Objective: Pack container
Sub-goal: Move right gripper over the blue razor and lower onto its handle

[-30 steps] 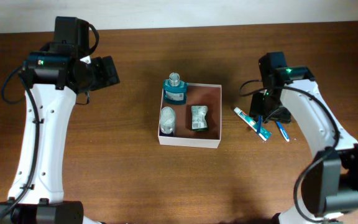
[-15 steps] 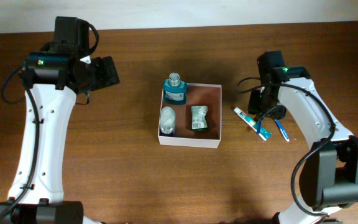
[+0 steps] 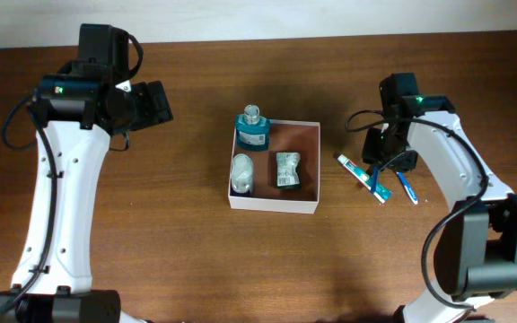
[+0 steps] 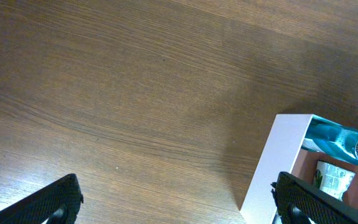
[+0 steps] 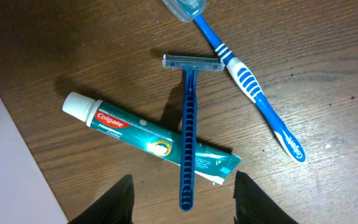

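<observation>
Holds three items (image 3: 241, 173) in container (image 3: 272, 204); leaves toothpaste (image 5: 148, 140), razor (image 5: 189, 93), toothbrush (image 5: 253, 87) out near counter's (image 3: 240, 269) right edge. Straddles razor with right tool (image 5: 185, 199) parted, ungripping; hangs left tool (image 4: 176, 199) released.

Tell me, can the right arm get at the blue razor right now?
Probably yes. The right gripper hangs over the razor, jaws open either side of its handle, nothing above it. The razor lies across the toothpaste tube.
</observation>
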`<move>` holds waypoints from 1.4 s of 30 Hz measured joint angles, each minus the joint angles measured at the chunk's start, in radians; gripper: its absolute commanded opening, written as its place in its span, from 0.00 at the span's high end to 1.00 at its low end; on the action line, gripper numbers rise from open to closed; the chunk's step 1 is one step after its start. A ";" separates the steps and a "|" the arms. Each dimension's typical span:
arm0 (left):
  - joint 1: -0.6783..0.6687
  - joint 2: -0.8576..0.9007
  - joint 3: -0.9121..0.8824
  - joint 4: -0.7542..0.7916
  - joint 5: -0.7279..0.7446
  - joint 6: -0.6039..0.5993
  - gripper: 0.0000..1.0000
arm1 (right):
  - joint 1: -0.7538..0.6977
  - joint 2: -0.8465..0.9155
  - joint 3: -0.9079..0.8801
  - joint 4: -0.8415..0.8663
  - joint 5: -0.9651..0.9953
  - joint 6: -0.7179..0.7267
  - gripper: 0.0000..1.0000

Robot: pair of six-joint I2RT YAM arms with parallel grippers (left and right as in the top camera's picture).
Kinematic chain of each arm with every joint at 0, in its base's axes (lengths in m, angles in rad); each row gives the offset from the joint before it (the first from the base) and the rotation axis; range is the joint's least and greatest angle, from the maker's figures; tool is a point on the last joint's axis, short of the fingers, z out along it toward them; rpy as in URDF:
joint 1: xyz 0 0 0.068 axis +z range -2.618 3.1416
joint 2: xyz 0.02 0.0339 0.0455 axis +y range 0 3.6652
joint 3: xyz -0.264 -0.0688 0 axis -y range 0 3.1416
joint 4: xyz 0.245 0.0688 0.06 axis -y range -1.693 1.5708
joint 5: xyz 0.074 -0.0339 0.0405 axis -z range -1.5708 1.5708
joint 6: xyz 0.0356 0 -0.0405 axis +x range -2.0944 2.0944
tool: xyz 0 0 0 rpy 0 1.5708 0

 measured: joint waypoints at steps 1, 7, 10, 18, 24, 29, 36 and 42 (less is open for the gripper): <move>0.000 0.000 0.000 0.000 0.000 0.000 0.01 | 0.000 0.002 0.000 0.002 0.000 0.000 0.56; 0.000 0.000 0.000 0.000 0.000 0.000 0.01 | 0.000 0.010 0.000 0.009 0.000 0.000 0.55; 0.000 0.000 0.000 0.000 0.000 0.000 0.01 | 0.000 0.026 -0.001 0.013 0.000 0.000 0.50; 0.000 0.000 0.000 0.000 0.000 0.000 0.00 | 0.000 0.105 -0.002 0.023 -0.003 0.000 0.46; 0.000 0.000 0.000 0.000 0.000 0.000 0.01 | -0.024 0.140 -0.002 0.024 -0.004 0.000 0.46; 0.000 0.000 0.000 0.000 0.000 0.000 0.01 | -0.043 0.159 -0.011 0.052 -0.004 0.000 0.46; 0.000 0.000 0.000 0.000 0.000 0.000 0.01 | -0.043 0.161 -0.056 0.110 -0.005 0.000 0.46; 0.000 0.000 0.000 0.000 0.000 0.000 0.01 | -0.043 0.163 -0.092 0.148 -0.007 0.000 0.47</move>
